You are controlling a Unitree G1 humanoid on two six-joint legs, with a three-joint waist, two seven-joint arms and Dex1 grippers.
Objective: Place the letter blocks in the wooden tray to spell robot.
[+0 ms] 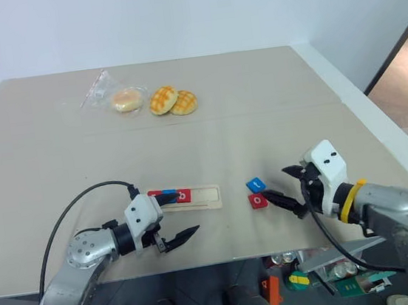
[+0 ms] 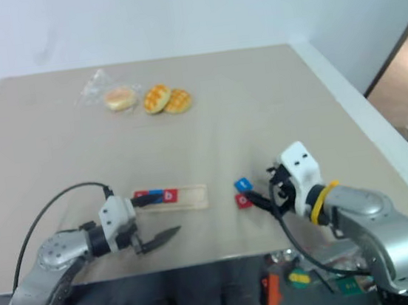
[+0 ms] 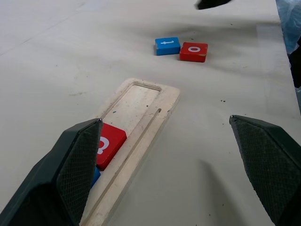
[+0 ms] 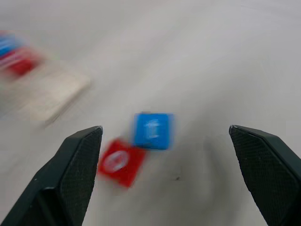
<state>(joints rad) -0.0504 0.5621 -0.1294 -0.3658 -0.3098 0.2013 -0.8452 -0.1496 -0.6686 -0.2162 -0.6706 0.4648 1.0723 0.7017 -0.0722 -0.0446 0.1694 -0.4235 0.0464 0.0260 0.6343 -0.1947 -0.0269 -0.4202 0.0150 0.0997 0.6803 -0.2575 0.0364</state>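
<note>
Right wrist: two loose tiles ahead of my open fingers.
I see the blue t block [image 4: 152,130] touching the red o block [image 4: 120,161], wooden tray [image 4: 47,96] farther off.

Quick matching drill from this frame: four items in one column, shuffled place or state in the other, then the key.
1. blue t block
2. red o block
3. wooden tray
4. right gripper

A. open, empty, beside the two loose blocks
B. loose on the table, farther from the robot
C. loose on the table, nearer the robot
D. holds blocks at its left end only

Pairs: 1-B, 2-C, 3-D, 4-A
</note>
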